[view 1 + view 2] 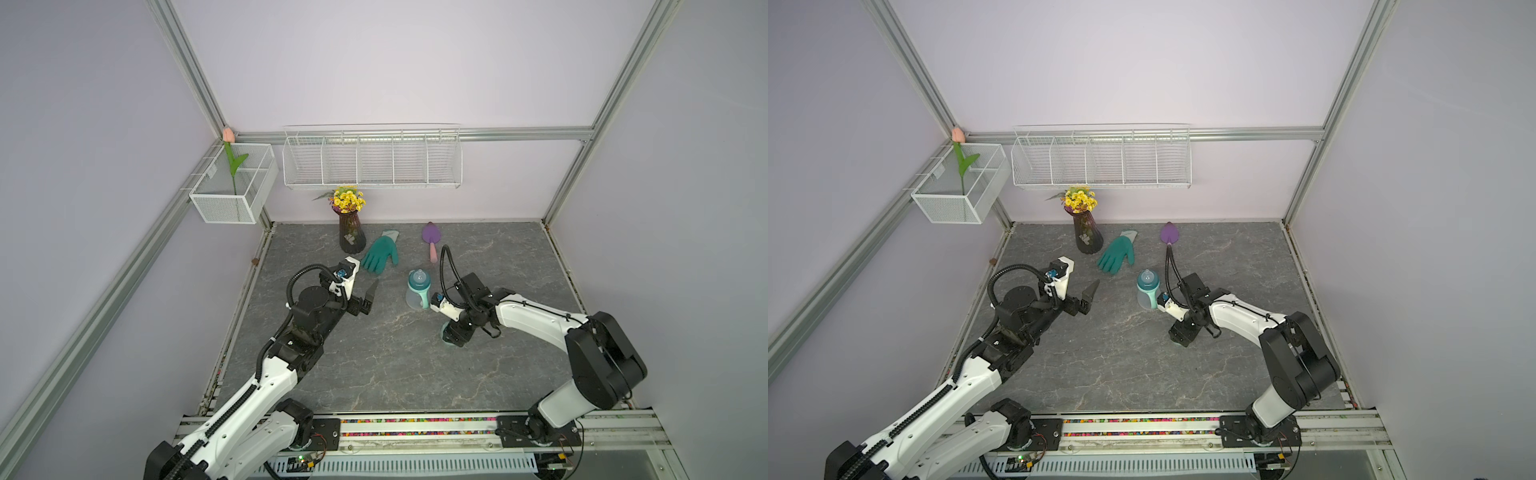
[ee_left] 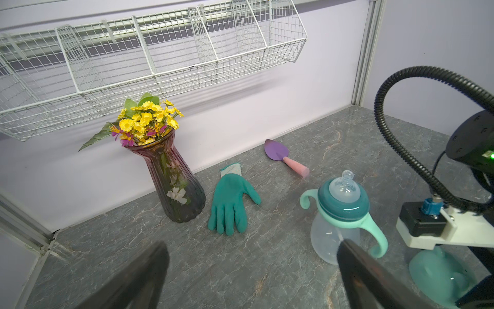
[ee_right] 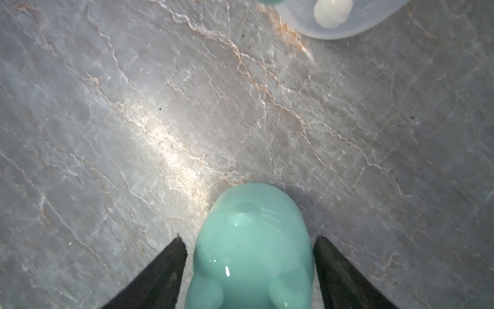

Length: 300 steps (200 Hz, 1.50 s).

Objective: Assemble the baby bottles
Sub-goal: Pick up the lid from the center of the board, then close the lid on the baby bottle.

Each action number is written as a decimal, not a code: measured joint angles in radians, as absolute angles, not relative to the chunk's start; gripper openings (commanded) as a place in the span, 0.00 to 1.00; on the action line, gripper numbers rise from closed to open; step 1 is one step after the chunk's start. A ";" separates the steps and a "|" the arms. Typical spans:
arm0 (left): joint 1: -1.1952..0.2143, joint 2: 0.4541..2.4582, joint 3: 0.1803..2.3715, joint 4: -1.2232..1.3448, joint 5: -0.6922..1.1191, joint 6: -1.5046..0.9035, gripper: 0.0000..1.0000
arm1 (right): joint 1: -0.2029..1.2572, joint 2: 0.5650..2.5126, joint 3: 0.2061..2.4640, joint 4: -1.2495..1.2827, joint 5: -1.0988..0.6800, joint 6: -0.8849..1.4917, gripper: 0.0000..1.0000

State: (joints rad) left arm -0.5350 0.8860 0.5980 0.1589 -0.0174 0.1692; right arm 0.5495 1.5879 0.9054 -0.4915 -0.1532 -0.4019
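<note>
The baby bottle stands upright mid-table: frosted body, mint two-handled ring, teal collar and clear nipple on top. Its mint domed cap lies on the table just right of it. My right gripper points down over the cap, open, one finger on each side and close to its walls. My left gripper hovers left of the bottle, wide open and holding nothing. The bottle's base shows in the right wrist view.
A dark ribbed vase of yellow flowers, a teal glove and a purple trowel lie behind the bottle near the back wall. A wire rack and a mesh box hang on the walls.
</note>
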 measured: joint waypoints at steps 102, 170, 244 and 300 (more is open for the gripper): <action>-0.535 0.886 0.598 0.159 -0.016 0.169 0.99 | 0.550 1.512 0.947 -0.555 -0.126 -0.396 0.65; -0.535 0.890 0.598 0.159 -0.010 0.169 0.99 | 0.545 1.454 1.200 -0.716 0.022 -0.347 0.62; -0.535 0.892 0.598 0.159 -0.033 0.169 0.99 | 0.544 1.494 1.506 -0.776 -0.006 -0.307 0.62; -0.535 0.910 0.598 0.159 -0.048 0.169 0.99 | 0.557 1.610 1.607 -0.762 -0.099 -0.295 0.62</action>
